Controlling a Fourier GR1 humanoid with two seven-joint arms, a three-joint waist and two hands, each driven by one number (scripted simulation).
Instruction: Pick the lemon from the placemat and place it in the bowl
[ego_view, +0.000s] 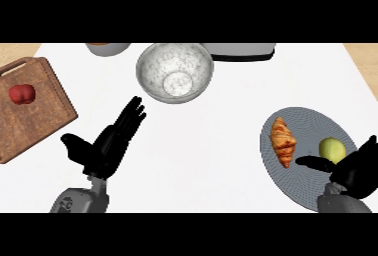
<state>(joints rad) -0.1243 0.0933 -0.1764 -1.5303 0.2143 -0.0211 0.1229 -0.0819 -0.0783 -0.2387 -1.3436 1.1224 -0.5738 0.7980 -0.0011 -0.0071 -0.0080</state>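
The right hand (353, 172) sits at the lemon (332, 149) on the grey placemat (299, 182), fingers apart, bowl (174, 72) waiting far across the surface; left hand (107, 142) rests open

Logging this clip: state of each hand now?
Left hand: open, holding nothing.
Right hand: open near the lemon, holding nothing.

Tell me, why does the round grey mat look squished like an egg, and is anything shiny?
In the head view the placemat looks oval because the view slants across it; the bowl shows pale mottled patches inside, brighter than its rim; the lemon is evenly lit with no glare; the right hand covers part of the placemat beside it.
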